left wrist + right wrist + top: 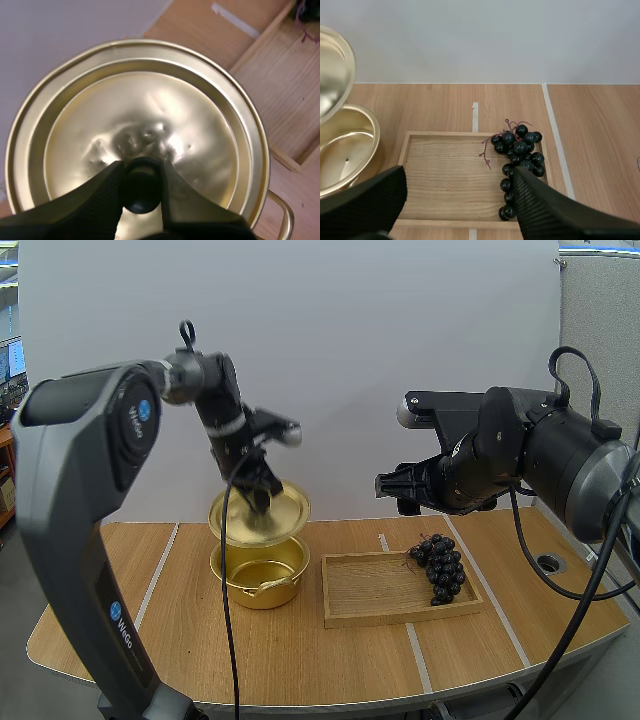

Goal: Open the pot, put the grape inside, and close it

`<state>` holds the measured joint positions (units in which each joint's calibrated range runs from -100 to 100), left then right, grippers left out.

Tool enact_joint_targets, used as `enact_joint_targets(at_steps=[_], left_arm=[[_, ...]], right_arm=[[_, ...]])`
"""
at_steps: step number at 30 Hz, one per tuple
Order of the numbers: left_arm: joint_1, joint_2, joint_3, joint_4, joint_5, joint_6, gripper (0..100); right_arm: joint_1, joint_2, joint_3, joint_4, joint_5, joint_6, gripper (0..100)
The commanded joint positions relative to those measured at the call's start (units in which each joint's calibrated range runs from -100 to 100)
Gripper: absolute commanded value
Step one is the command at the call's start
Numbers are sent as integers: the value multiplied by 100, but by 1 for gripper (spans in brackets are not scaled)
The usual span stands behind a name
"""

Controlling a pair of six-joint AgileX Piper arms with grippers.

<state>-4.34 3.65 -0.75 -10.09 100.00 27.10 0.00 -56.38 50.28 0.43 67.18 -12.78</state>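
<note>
Over the 9 o'clock half of the pale wooden table (pixel 300 660), our left gripper (pixel 262 490) has its two black fingers pinched shut on the small black knob (pixel 142 192) at the centre of the round brass-coloured metal lid (pixel 285 512). It holds that lid tilted in the air above the matching brass-coloured metal pot (pixel 258 578), whose mouth is open and, as far as we can see, empty. We judge the lid is held up rather than set down so that it can go straight back on once the fruit is in. Just at 3 o'clock of the pot lies the shallow rectangular wooden tray (pixel 375 592), and the bunch of dark round grapes (pixel 440 565) rests at its 3 o'clock end, the thin reddish stem (pixel 487 150) pointing in towards the tray's middle. Our right gripper (pixel 400 485) hangs well above the tray at about 12 o'clock of the bunch, its fingers wide apart and nothing between them. That looks to us like a readied reach for the grapes. So the opening seems done, and the picking up and closing are not yet done. The carry towards 9 o'clock will need to pass under or beside the raised lid, which hangs close over the pot's far rim.
</note>
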Motion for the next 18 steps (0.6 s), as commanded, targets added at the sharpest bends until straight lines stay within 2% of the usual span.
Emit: enact_joint_targets(at_steps=[1, 5, 12, 18], left_arm=[[-15, -452, -393, -31, 0, -127, 0], [-15, -991, -930, 123, 0, -237, 0], [-15, -1646, -1997, 811, 0, -793, 0], [-8, -1871, -3276, 957, 0, -1254, 0]], right_arm=[[-20, -21, -45, 10, -51, 5, 100], [-20, -21, -45, 10, -51, 5, 100], [-20, -21, -45, 10, -51, 5, 100], [-20, -21, -45, 10, -51, 5, 100]])
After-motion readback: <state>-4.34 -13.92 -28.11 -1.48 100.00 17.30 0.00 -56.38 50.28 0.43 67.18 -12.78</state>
